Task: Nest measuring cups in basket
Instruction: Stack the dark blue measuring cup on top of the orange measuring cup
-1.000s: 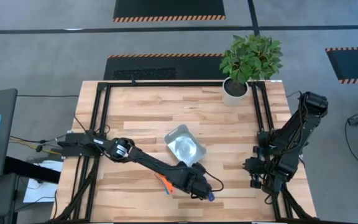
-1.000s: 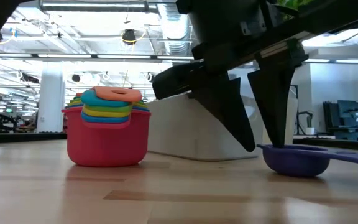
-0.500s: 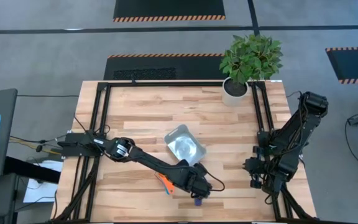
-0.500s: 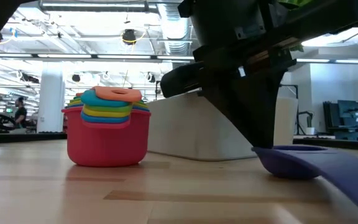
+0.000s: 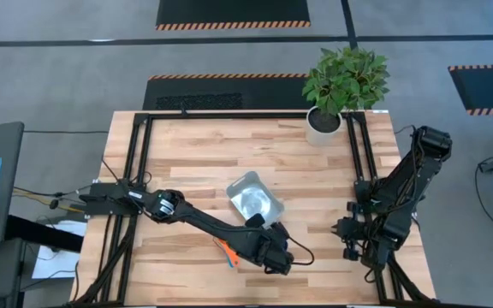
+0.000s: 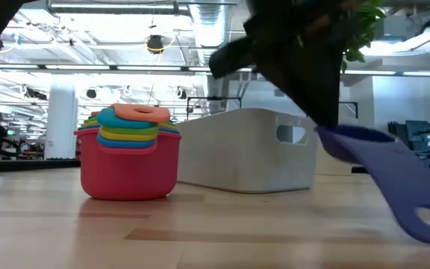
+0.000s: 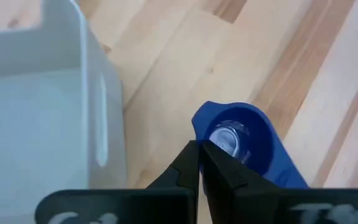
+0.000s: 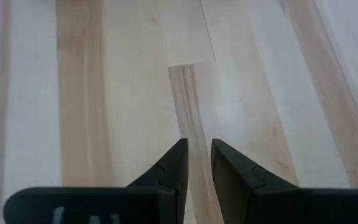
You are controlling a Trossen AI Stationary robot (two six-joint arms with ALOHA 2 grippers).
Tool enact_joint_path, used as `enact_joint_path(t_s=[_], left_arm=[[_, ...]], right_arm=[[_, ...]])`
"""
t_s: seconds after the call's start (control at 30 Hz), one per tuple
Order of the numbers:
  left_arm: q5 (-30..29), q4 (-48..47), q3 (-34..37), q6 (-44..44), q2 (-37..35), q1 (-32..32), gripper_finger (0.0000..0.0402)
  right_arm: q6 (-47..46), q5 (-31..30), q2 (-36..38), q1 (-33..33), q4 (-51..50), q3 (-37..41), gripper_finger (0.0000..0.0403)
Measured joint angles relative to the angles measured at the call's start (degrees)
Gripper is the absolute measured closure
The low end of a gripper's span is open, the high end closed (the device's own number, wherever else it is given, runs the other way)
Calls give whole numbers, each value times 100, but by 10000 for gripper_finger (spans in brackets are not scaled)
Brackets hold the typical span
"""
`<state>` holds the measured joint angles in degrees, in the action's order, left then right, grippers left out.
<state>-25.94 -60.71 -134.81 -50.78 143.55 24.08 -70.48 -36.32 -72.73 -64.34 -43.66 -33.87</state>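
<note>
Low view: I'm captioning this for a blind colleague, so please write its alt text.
The left gripper, coming down from above, has pinched the rim of the dark blue measuring cup and holds it off the wooden table, handle hanging down. To the left stands a red cup with other cups nested inside, the white plastic basket behind.

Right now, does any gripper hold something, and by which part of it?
The left gripper holds the dark blue measuring cup by its rim, lifted off the table. The right gripper holds nothing.
</note>
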Motion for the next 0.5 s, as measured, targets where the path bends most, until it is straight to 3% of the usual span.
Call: enact_joint_path(t_s=[0.5], left_arm=[[-320,-823,0,-246,-505,383,401]], right_arm=[[2,-139,0,-2,201,0,310]])
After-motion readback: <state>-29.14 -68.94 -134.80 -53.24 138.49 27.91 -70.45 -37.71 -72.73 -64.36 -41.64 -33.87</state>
